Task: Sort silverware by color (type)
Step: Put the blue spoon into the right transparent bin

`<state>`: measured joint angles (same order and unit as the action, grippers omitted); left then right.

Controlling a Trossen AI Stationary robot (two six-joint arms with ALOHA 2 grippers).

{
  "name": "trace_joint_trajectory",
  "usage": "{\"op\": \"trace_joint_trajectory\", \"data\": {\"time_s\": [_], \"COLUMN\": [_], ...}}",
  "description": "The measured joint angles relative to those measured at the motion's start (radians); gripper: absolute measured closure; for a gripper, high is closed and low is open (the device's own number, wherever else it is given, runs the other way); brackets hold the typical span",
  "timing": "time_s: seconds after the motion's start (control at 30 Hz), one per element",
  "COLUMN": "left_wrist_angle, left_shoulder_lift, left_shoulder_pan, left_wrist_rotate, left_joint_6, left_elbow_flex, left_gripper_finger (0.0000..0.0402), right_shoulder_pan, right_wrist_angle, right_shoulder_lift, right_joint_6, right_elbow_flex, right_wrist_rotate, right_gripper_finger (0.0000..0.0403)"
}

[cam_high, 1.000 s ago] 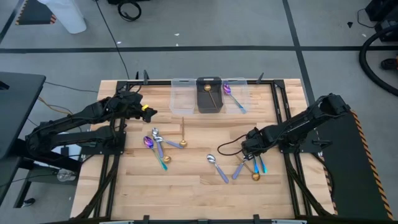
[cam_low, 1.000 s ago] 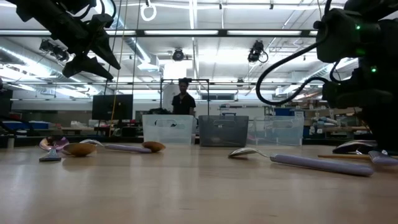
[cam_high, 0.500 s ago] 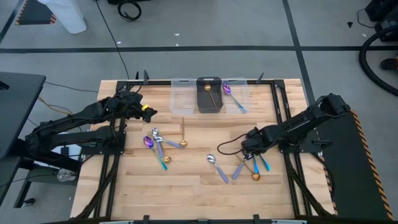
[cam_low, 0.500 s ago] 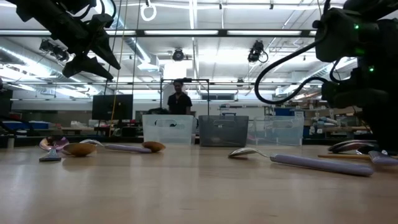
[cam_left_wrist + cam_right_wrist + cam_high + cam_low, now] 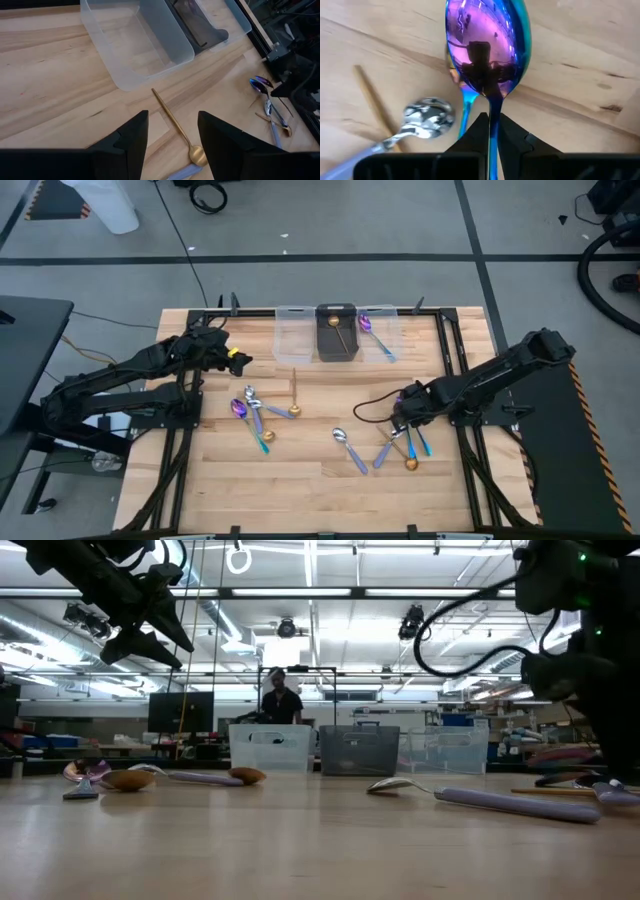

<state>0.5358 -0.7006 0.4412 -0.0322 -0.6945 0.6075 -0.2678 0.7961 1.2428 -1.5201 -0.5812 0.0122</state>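
My right gripper [image 5: 405,418] is at the table's right, shut on a rainbow spoon [image 5: 487,47] just above a cluster of spoons [image 5: 400,448]. A silver spoon [image 5: 427,115] and a gold handle [image 5: 370,105] lie on the table below it. My left gripper [image 5: 238,361] is open and empty, up in the air at the left, above a gold spoon [image 5: 175,125]. More spoons lie flat at the left [image 5: 250,412], and a silver one lies in the middle [image 5: 348,448]. My right gripper pinches the rainbow spoon's handle just behind the bowl [image 5: 492,117] between its two fingers. The bowl sticks out past the fingertips, its hollow face toward the wrist camera. The bowl end [image 5: 560,753] is lifted a little off the table. The rest of the handle runs on between the fingers and out past the gripper.
Three bins stand in a row at the far edge: a clear one [image 5: 295,345], a dark one [image 5: 337,310] with a gold spoon in it, and a clear one [image 5: 390,320] with a rainbow spoon. A person [image 5: 275,705] stands in the room beyond the table.
My right gripper has gone up a little with the rainbow spoon, whose bowl end has come off the table. Its arm has drawn slightly toward the table's right edge. The person behind the table has stepped to the left in the low view.
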Motion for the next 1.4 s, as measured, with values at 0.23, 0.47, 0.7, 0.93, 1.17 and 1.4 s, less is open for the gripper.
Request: {"op": "trace_joint_trajectory", "data": {"time_s": [0.23, 0.47, 0.7, 0.93, 1.17, 1.4], "left_wrist_angle": [-0.038, -0.217, -0.394, -0.476, -0.480, -0.566], "left_shoulder_lift": [0.000, 0.000, 0.000, 0.000, 0.000, 0.000], "left_shoulder_pan": [0.000, 0.000, 0.000, 0.000, 0.000, 0.000], "left_wrist_rotate": [0.042, 0.080, 0.053, 0.027, 0.008, -0.080], "left_joint_6": [-0.051, -0.069, -0.085, -0.109, -0.106, -0.099], "left_elbow_flex": [0.000, 0.000, 0.000, 0.000, 0.000, 0.000], "left_gripper_finger": [0.0221, 0.0221, 0.0221, 0.0221, 0.0221, 0.0221], "right_shoulder_pan": [0.043, 0.143, 0.325, 0.526, 0.669, 0.748], "right_wrist_angle": [-0.072, -0.117, -0.261, -0.455, -0.531, -0.435], "right_shoulder_lift": [-0.095, -0.162, -0.180, -0.181, -0.181, -0.166], "right_joint_6": [-0.002, 0.120, 0.440, 0.702, 0.890, 1.054], "right_elbow_flex": [-0.001, -0.002, -0.002, -0.003, -0.045, -0.204], "right_wrist_rotate": [0.083, 0.101, 0.054, -0.050, -0.117, -0.018], "right_gripper_finger": [0.0372, 0.0372, 0.0371, 0.0371, 0.0371, 0.0371]}}
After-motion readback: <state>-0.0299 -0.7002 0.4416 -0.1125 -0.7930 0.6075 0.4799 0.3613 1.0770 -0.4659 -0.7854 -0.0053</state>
